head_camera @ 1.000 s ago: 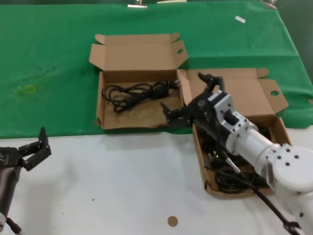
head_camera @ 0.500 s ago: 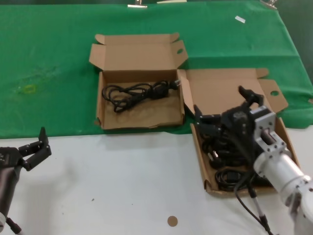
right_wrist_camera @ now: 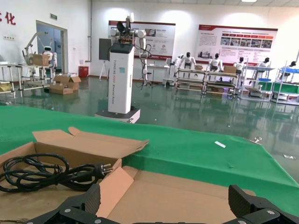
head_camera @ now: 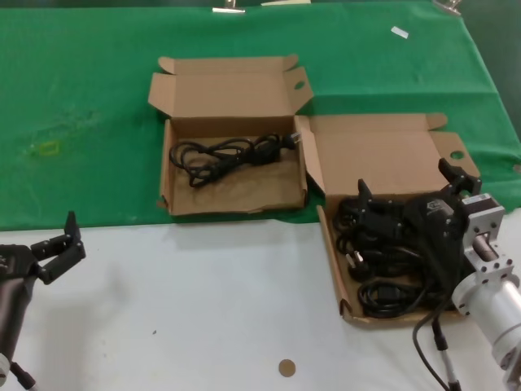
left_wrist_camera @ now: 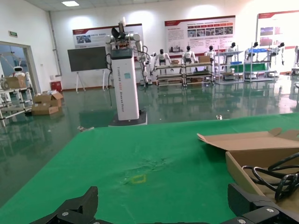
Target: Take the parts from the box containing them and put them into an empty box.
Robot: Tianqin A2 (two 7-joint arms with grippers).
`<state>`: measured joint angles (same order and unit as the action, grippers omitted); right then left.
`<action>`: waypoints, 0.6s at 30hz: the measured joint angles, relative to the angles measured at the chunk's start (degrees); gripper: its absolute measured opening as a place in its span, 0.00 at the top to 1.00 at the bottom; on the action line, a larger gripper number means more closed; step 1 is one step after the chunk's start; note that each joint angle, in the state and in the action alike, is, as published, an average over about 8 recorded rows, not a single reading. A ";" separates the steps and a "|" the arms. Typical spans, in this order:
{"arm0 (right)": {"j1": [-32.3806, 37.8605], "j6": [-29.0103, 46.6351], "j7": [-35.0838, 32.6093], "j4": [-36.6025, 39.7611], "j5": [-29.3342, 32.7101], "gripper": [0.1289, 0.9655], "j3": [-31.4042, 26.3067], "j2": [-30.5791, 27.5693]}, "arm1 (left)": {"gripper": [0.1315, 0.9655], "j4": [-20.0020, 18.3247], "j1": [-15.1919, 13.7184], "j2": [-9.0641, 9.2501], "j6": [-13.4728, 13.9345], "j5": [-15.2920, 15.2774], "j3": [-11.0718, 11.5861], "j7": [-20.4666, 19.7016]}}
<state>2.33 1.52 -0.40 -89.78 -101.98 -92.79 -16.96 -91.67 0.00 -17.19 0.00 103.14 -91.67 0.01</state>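
Observation:
The box containing the parts point(head_camera: 332, 244) lies at the right, with several black looped power cords point(head_camera: 383, 261) piled in its tray. My right gripper point(head_camera: 411, 189) hovers open just above that pile, holding nothing. In the right wrist view its fingers point(right_wrist_camera: 86, 201) frame the box's raised lid point(right_wrist_camera: 187, 196). The other brown box point(head_camera: 244, 194) sits to the left on the green cloth and holds one cord point(head_camera: 232, 155), which the right wrist view also shows point(right_wrist_camera: 42, 172). My left gripper point(head_camera: 57, 246) is parked open at the near left.
Both boxes have their lids point(head_camera: 228, 85) folded back and up. A green cloth point(head_camera: 81, 122) covers the far half of the table and white surface point(head_camera: 203, 309) the near half. A small brown disc point(head_camera: 286, 368) lies near the front edge.
My right gripper has swung from the left box's near right corner back to the right, over the pile of cords, open and empty throughout. The left arm has not moved.

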 joint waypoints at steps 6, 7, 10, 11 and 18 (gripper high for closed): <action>-0.03 -0.02 0.01 -0.02 -0.01 0.00 0.01 0.00 | 0.00 0.00 0.00 0.00 0.00 -0.01 0.00 0.00; -0.03 -0.02 0.01 -0.02 -0.01 0.00 0.01 0.00 | 0.00 0.00 0.00 0.00 0.00 -0.01 0.00 0.00; -0.03 -0.02 0.01 -0.02 -0.01 0.00 0.01 0.00 | 0.00 0.00 0.00 0.00 0.00 -0.01 0.00 0.00; -0.03 -0.02 0.01 -0.02 -0.01 0.00 0.01 0.00 | 0.00 0.00 0.00 0.00 0.00 -0.01 0.00 0.00; -0.03 -0.02 0.01 -0.02 -0.01 0.00 0.01 0.00 | 0.00 0.00 0.00 0.00 0.00 0.00 0.00 0.00</action>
<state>2.30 1.50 -0.40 -89.80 -102.00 -92.77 -16.97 -91.67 0.00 -17.19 0.00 103.13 -91.67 0.00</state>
